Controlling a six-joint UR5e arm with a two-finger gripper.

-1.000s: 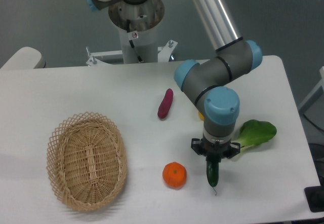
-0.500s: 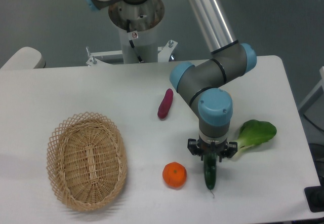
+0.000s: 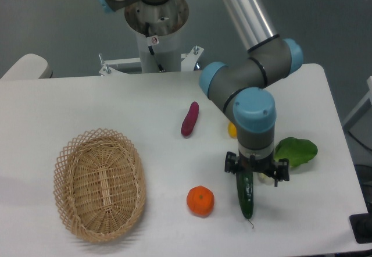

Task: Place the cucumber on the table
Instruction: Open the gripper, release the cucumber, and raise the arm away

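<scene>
The dark green cucumber [image 3: 246,196] lies on the white table [image 3: 87,106], pointing toward the front edge with its thin stem tip at the near end. It is right of an orange. My gripper [image 3: 254,174] hangs straight down over the cucumber's far end, and the wrist hides that end. The jaws look spread, and the cucumber rests on the tabletop rather than hanging from them.
An orange [image 3: 200,201] sits just left of the cucumber. A leafy bok choy [image 3: 296,152] lies right of the gripper. A purple sweet potato [image 3: 189,119] lies at mid table, with a small yellow object [image 3: 232,130] beside the arm. A wicker basket [image 3: 99,184] stands at the front left.
The arm has shifted right and risen toward the camera. The cucumber now lies longer and flatter on the table, below the gripper.
</scene>
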